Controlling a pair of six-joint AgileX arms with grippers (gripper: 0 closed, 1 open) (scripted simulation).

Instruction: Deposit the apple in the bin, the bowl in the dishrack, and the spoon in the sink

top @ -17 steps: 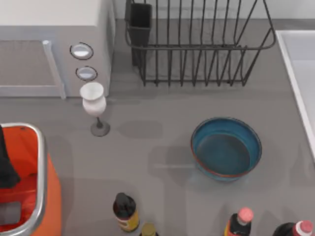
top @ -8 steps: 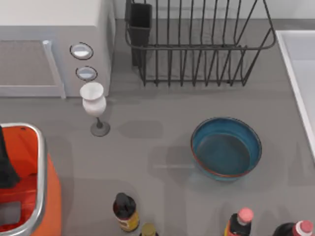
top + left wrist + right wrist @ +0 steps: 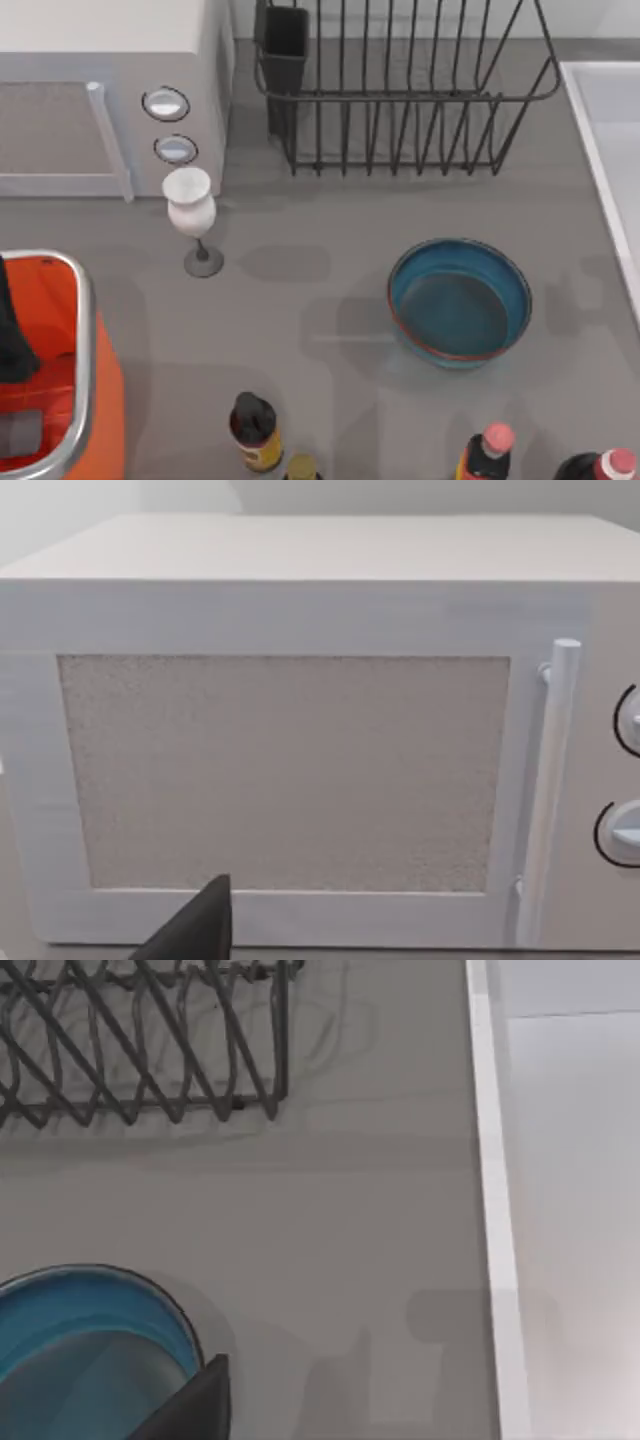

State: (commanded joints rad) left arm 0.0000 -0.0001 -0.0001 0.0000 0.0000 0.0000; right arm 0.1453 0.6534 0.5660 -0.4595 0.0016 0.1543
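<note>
The bowl (image 3: 460, 303) sits on the desk toward its right edge, near the sink (image 3: 607, 150) and in front of the dishrack (image 3: 400, 90). The left hand (image 3: 12, 330) hangs over the bin (image 3: 80, 330) at the desk's left edge; I cannot tell if it is spread. The bowl is wide, so it could slip from a pinch or bump the rack bars.

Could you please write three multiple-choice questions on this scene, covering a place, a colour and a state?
1. Where is the bowl?
A. In the dishrack
B. On the table in front of the dishrack
C. In the sink

2. What colour is the bin?
A. Orange
B. Green
C. Black

3. How does the goblet stand?
A. Tipped over
B. Upside down
C. Upright

Answers: 1 B, the bowl sits on grey table, apart from the dishrack. 2 A, its walls are bright orange under a silver rim. 3 C, its cup is above its foot.
</note>
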